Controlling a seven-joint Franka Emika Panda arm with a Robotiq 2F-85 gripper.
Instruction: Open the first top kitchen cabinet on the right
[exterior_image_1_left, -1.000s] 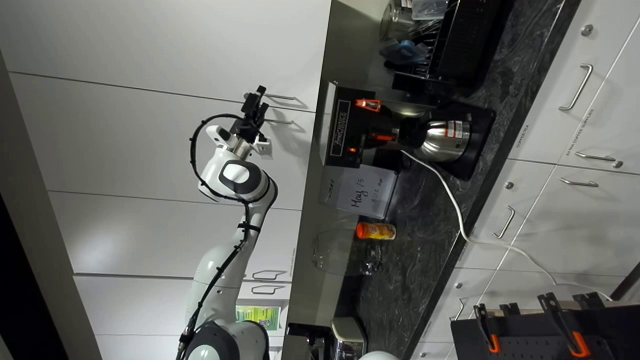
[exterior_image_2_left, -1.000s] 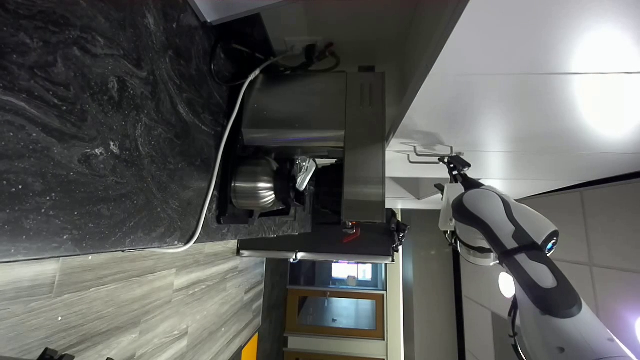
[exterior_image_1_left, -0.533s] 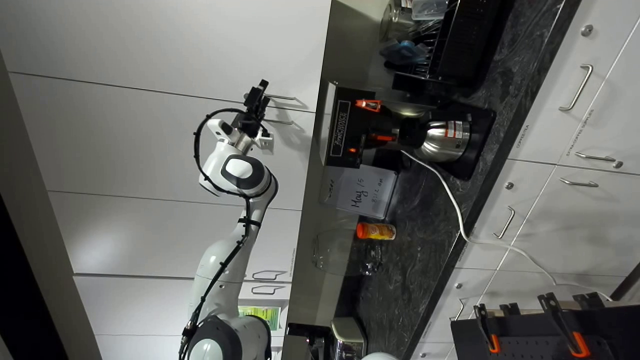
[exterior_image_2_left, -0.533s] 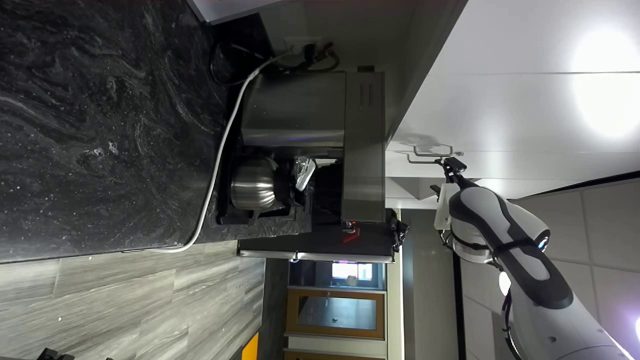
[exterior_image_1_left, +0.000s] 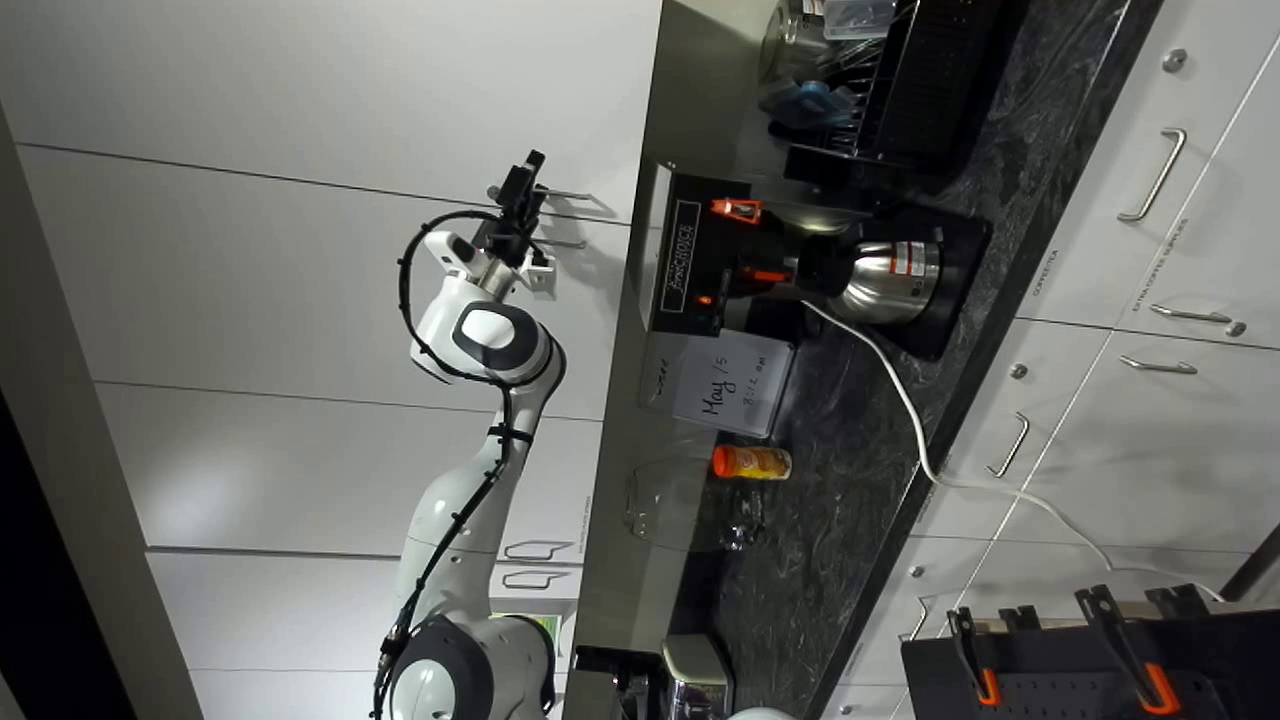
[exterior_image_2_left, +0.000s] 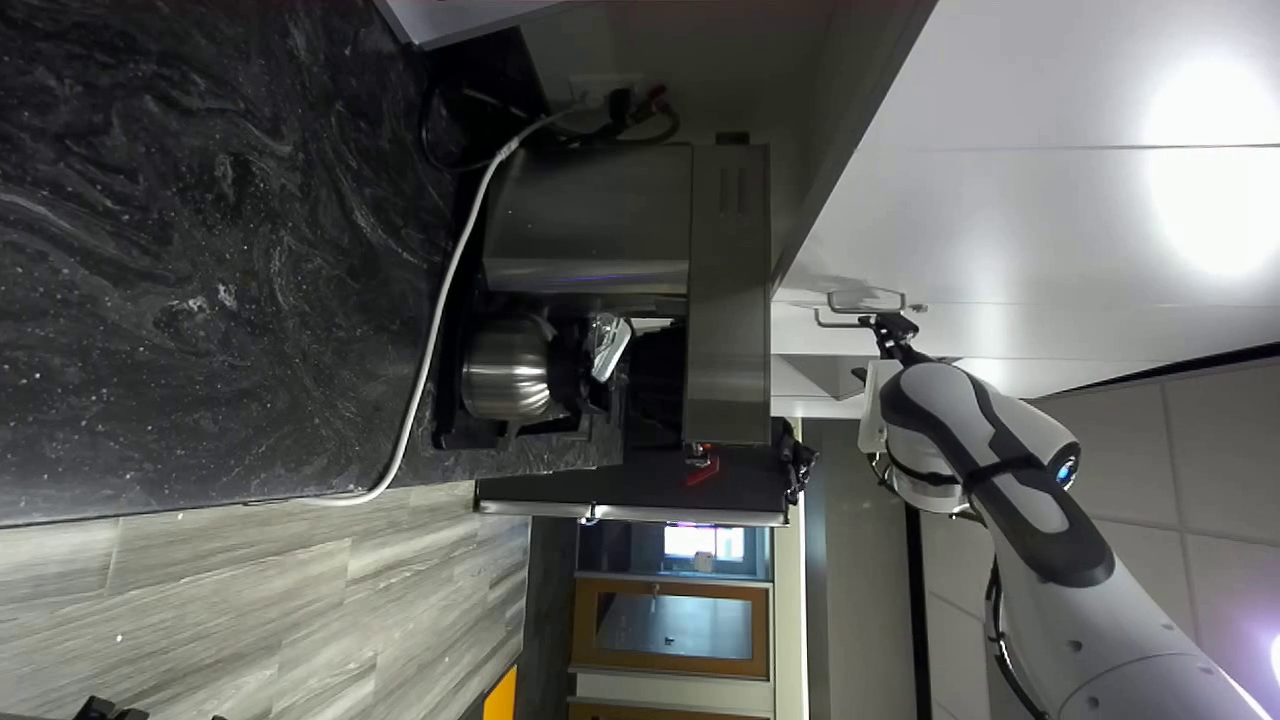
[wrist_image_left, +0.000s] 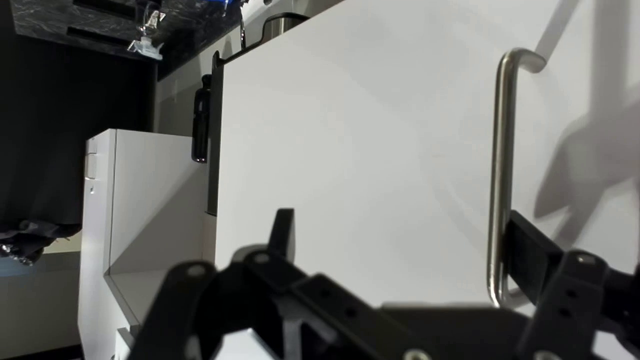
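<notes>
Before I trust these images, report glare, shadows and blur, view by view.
In both exterior views, glare brightens part of the cabinet fronts; in the wrist view, shadows fall on the white door beside the handle, which looks crisp; parts of the pincer look soft.

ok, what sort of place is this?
A kitchen, probably a shared workplace one: an exterior view shows a commercial-style coffee brewer, a drawer labelled COFFEE/TEA and a black dish rack.
</notes>
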